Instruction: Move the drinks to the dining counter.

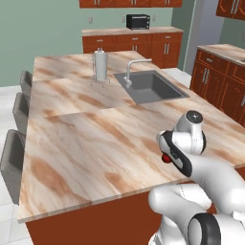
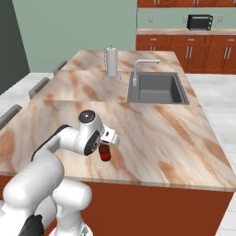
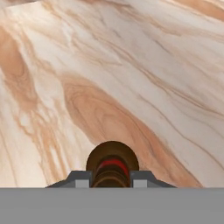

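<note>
1. Nearest the hand camera, the brown bottle (image 3: pixel 112 162) sits between the two dark finger tips, its red label band showing, with the gripper (image 3: pixel 112 178) closed against its sides.
2. From the right base view, the bottle (image 2: pixel 105 152) hangs below the hand, just over the near part of the dining counter (image 2: pixel 156 138); whether its base touches the marbled top cannot be told.
3. From the left base view, only a small red-and-dark piece of the bottle (image 1: pixel 166 158) peeks out beside the wrist, near the counter's front edge (image 1: pixel 86 162).
4. Farther along the island, a grey sink (image 2: pixel 157 88) is set into the top, with a grey faucet (image 2: pixel 143 69) at its left rim.
5. Beside the sink stands an upright paper towel holder (image 1: pixel 100 67).
6. Grey stools (image 1: pixel 12 165) line the island's left side.
7. On the back counter rests a black microwave (image 1: pixel 138 21).
</note>
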